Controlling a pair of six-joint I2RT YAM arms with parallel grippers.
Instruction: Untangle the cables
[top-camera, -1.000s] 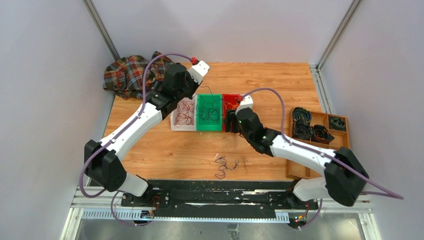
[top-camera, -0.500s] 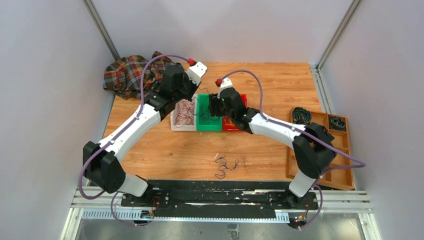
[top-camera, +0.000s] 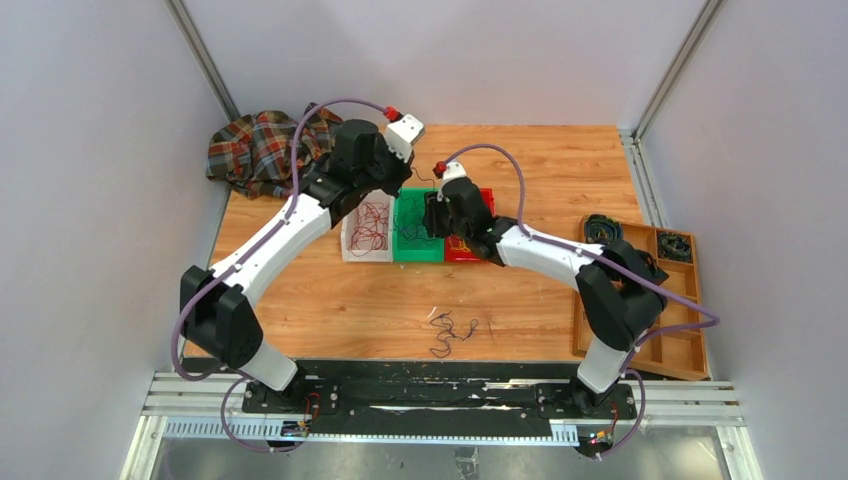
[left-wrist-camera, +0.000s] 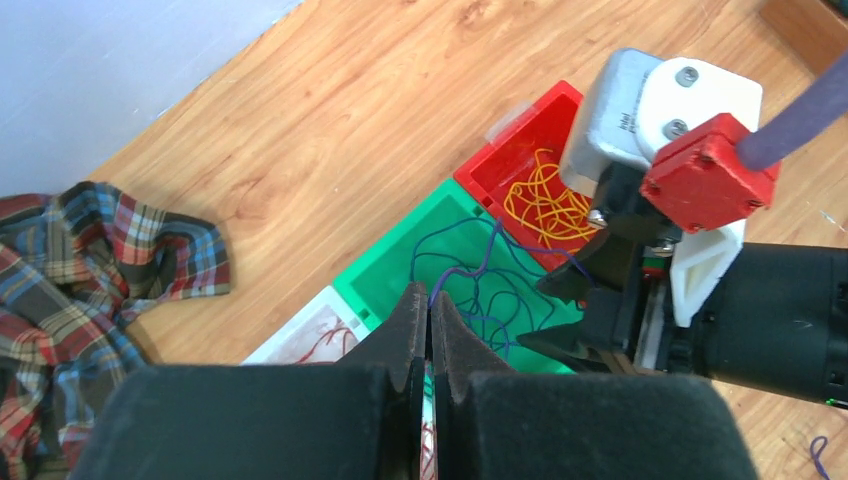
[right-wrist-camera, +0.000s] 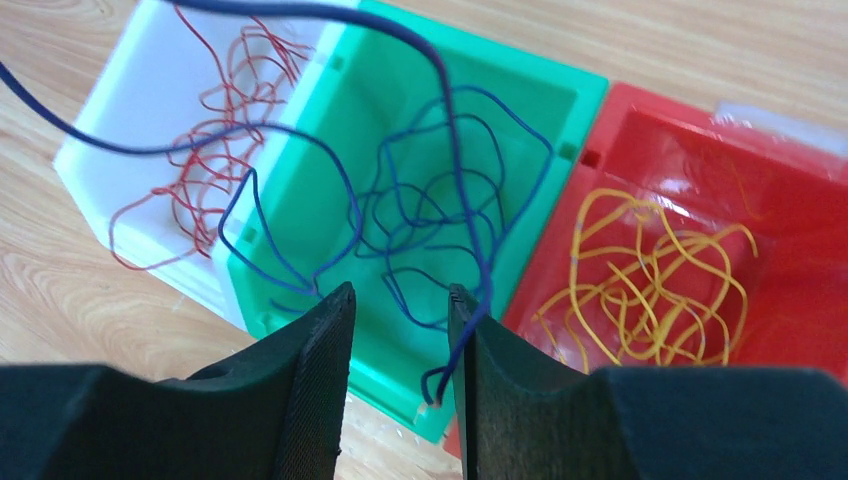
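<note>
Left gripper (left-wrist-camera: 430, 300): clenched, pads flat together, pinching a blue-purple cable (right-wrist-camera: 435, 200) right at the tips. Cable lifted from there, strands strung up above the green bin (right-wrist-camera: 345, 120), the rest heaped in loops on that bin's floor. One strand also crossing over the white bin (right-wrist-camera: 125, 85) in the right wrist view.

Right gripper (right-wrist-camera: 400, 292): released, clear gap between the jaws, hanging just over one rim of the green bin. One hanging strand of the same blue-purple cable running down along the inner face of the finger on the right side of the right wrist view, loose end just below the tip (touching or only close, cannot tell). Nothing clamped.

Three bins touching side by side mid-table, seen from above: white on the left, green in the middle, red bin (right-wrist-camera: 780, 160) on the right. Dark red cables (right-wrist-camera: 215, 170) in the white one, a loop draped over one wall. Yellow cables (right-wrist-camera: 650, 270) bunched in the red one.

Loose tangle (top-camera: 450, 333) of dark thin cables flat on the table (top-camera: 340, 300), near the front edge, well apart from the bins and both grippers.

Plaid cloth (top-camera: 255, 150) crumpled at the far left corner. Wooden tray (top-camera: 690, 350) at the right edge, black coils (top-camera: 605, 255) in its far compartments.
</note>
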